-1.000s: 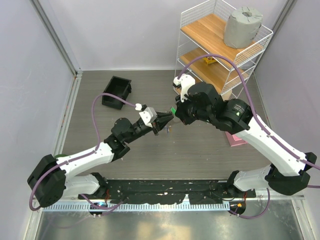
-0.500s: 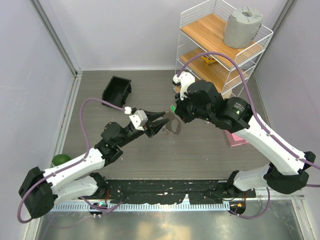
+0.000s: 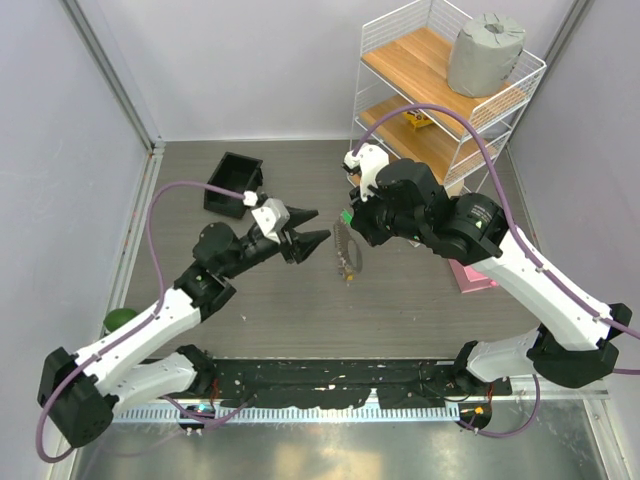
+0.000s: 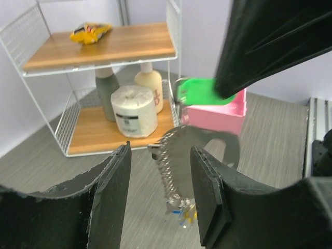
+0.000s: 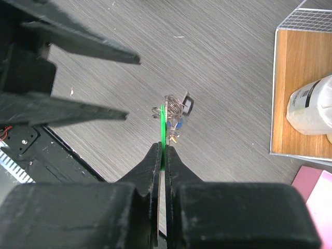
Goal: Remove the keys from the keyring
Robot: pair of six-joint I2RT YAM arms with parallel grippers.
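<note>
My right gripper (image 3: pixel 347 218) is shut on the green key (image 3: pixel 344 216), held above the floor. The keyring (image 3: pixel 347 248) hangs from that key, its fine chain trailing down to the blue and yellow keys (image 3: pixel 348 268). In the right wrist view the green key (image 5: pixel 162 127) stands edge-on between my shut fingertips (image 5: pixel 162 148), with the wire loop and chain (image 5: pixel 174 106) and the blue key (image 5: pixel 179 124) beyond. My left gripper (image 3: pixel 308 228) is open and empty, just left of the keyring. Its wrist view shows the green key (image 4: pixel 199 91), grey loop (image 4: pixel 207 139), chain (image 4: pixel 168 168) and small keys (image 4: pixel 184 212) between its open fingers.
A black bin (image 3: pixel 233 183) sits at the back left. A white wire shelf (image 3: pixel 440 100) with a grey roll (image 3: pixel 485 52) stands at the back right, holding a paper roll (image 4: pixel 134 110) and bottles. A pink box (image 3: pixel 468 277) lies by the right arm. A green fruit (image 3: pixel 120 320) is at the left edge.
My left gripper has opened and pulled back to the left, away from the keyring. The keyring now hangs straight down from the green key in the right gripper.
</note>
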